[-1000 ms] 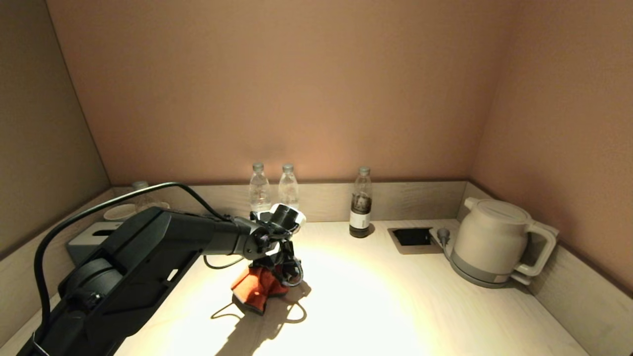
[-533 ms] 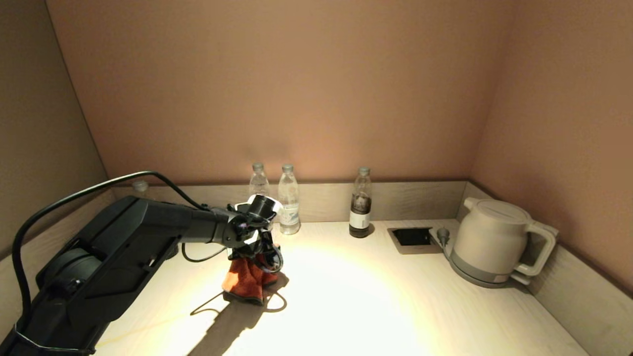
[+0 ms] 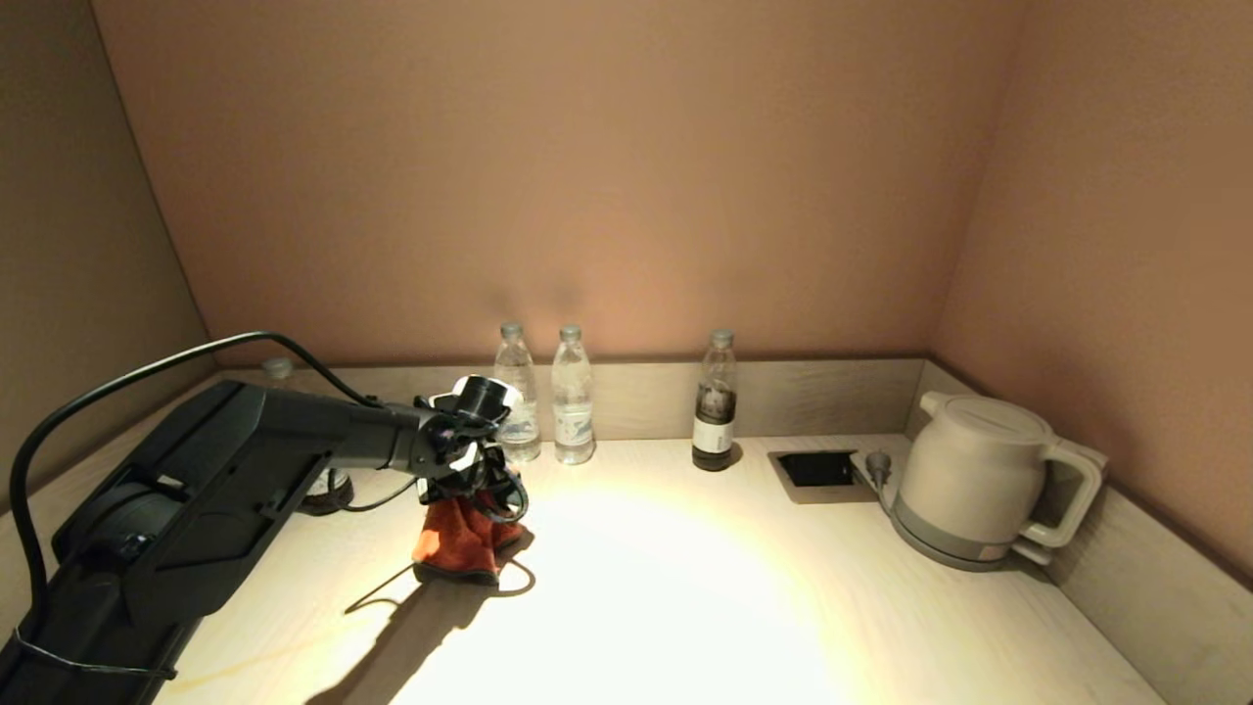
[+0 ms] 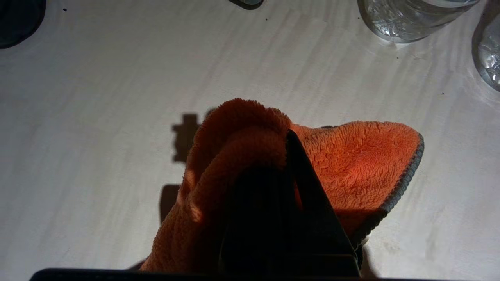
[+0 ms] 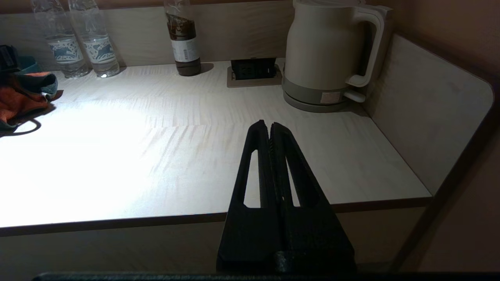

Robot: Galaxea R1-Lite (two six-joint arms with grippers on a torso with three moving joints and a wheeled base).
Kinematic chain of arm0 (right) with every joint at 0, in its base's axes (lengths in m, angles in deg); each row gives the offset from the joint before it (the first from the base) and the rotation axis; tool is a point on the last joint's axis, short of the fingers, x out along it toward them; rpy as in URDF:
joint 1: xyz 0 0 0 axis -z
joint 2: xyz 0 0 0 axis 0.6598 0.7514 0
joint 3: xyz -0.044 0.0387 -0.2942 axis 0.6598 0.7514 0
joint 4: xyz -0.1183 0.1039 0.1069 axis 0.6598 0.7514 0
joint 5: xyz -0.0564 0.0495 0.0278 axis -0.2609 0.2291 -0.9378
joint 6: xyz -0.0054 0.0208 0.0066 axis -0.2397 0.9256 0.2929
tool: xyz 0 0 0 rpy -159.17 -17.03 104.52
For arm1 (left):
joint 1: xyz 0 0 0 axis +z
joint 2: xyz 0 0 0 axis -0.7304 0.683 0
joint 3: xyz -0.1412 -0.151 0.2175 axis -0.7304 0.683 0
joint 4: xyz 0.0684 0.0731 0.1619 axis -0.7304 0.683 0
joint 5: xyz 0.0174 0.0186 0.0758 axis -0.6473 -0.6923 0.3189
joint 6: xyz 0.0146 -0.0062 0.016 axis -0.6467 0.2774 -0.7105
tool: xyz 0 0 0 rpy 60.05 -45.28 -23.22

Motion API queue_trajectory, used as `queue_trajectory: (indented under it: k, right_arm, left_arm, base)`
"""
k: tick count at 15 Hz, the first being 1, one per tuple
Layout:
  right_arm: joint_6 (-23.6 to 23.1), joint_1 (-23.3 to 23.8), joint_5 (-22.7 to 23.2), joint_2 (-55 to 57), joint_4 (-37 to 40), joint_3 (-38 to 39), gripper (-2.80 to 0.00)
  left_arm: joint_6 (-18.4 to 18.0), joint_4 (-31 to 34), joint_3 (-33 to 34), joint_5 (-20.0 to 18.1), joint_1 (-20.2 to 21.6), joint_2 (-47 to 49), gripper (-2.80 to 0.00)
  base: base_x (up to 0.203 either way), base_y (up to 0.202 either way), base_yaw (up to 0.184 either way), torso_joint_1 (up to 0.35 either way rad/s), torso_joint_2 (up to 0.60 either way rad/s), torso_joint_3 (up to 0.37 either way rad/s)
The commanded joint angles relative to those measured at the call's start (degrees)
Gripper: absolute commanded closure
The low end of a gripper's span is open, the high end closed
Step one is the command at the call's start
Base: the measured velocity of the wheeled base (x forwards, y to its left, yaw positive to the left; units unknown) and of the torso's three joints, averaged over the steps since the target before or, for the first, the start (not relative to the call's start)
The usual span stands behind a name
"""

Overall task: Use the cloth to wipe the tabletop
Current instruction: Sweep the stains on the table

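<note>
Orange cloth [image 3: 460, 539] is pinched tight in my left gripper [image 3: 482, 501], dragging on the tabletop [image 3: 685, 587] near two water bottles [image 3: 544, 406]. Right gripper [image 5: 270, 127] is parked, closed, empty. I'd guess mid-wipe, lots still untouched.

cloth [image 4: 351, 164]: fluffy orange terry (grey hem) | tabletop [image 3: 685, 587]: pale smooth wood-grain | kettle [image 3: 969, 480]: matt plastic

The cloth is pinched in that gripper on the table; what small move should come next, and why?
Probably drag the cloth toward the table's front: the left gripper grips it near the bottles, and much bare surface lies that way.
</note>
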Motion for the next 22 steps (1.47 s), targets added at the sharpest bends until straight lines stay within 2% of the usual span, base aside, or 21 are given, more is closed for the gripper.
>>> queue_trajectory:
  k: [1, 4, 9, 11, 13, 15, 16, 17, 19, 21, 22]
  right_arm:
    - [0.0, 0.0, 0.0, 0.1, 0.0, 0.0, 0.0]
    - [0.0, 0.0, 0.0, 0.1, 0.0, 0.0, 0.0]
    - [0.0, 0.0, 0.0, 0.1, 0.0, 0.0, 0.0]
    - [0.0, 0.0, 0.0, 0.1, 0.0, 0.0, 0.0]
    - [0.0, 0.0, 0.0, 0.1, 0.0, 0.0, 0.0]
    - [0.0, 0.0, 0.0, 0.1, 0.0, 0.0, 0.0]
    - [0.0, 0.0, 0.0, 0.1, 0.0, 0.0, 0.0]
    - [0.0, 0.0, 0.1, 0.1, 0.0, 0.0, 0.0]
    - [0.0, 0.0, 0.0, 0.1, 0.0, 0.0, 0.0]
    - [0.0, 0.0, 0.0, 0.1, 0.0, 0.0, 0.0]
    - [0.0, 0.0, 0.0, 0.1, 0.0, 0.0, 0.0]
  left_arm:
    - [0.2, 0.2, 0.4, 0.1, 0.8, 0.1, 0.0]
    - [0.1, 0.2, 1.8, 0.1, 1.3, -0.5, 0.0]
    - [0.0, -1.5, 12.3, -0.1, 0.7, -4.5, 0.0]
    - [0.0, -1.8, 13.4, -0.3, 0.3, -5.3, 0.0]
    - [0.0, -3.2, 20.0, -0.4, -1.1, -7.4, 0.0]
    - [0.0, -6.7, 28.9, -0.5, -5.3, -10.7, 0.0]
    - [0.0, -8.6, 31.0, -0.5, -7.6, -12.1, 0.0]
    - [0.1, -9.7, 31.7, -0.5, -9.4, -12.6, 0.0]
    - [0.4, -10.4, 32.1, -0.3, -15.7, -12.7, 0.0]
    - [0.6, -10.7, 31.2, -0.2, -18.5, -12.4, 0.0]
    - [0.6, -10.6, 30.5, -0.4, -21.2, -12.3, 0.0]
  base:
    - [0.0, 0.0, 0.0, 0.0, 0.0, 0.0]
    - [0.0, 0.0, 0.0, 0.0, 0.0, 0.0]
    - [0.0, 0.0, 0.0, 0.0, 0.0, 0.0]
    - [0.0, 0.0, 0.0, 0.0, 0.0, 0.0]
    - [0.0, 0.0, 0.0, 0.0, 0.0, 0.0]
    - [0.0, 0.0, 0.0, 0.0, 0.0, 0.0]
    - [0.0, 0.0, 0.0, 0.0, 0.0, 0.0]
    - [0.0, 0.0, 0.0, 0.0, 0.0, 0.0]
    - [0.0, 0.0, 0.0, 0.0, 0.0, 0.0]
    - [0.0, 0.0, 0.0, 0.0, 0.0, 0.0]
    - [0.0, 0.0, 0.0, 0.0, 0.0, 0.0]
